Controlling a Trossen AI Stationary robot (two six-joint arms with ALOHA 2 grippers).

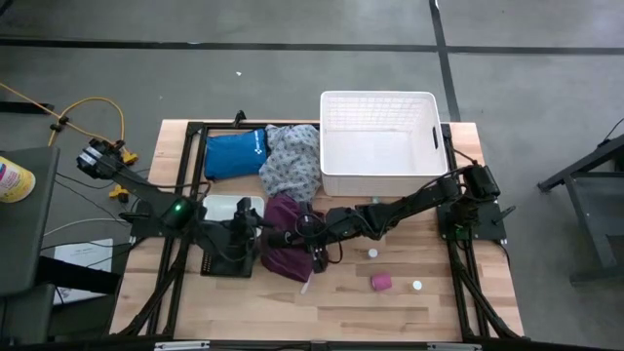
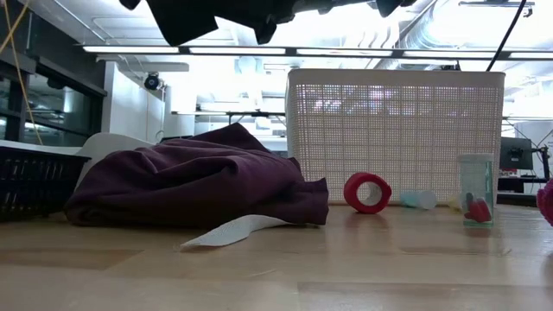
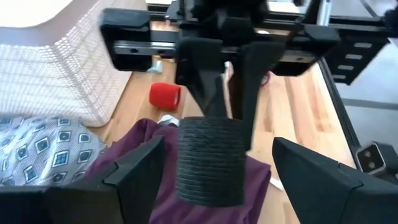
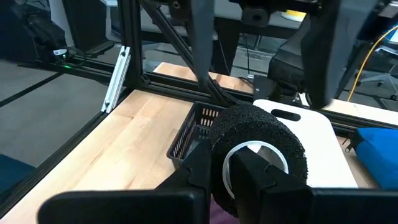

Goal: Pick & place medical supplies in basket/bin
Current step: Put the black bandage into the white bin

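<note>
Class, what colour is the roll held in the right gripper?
Black roll; the right wrist view shows it best.

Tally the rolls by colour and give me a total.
black roll: 1
red roll: 1
pink roll: 1
Total: 3
</note>
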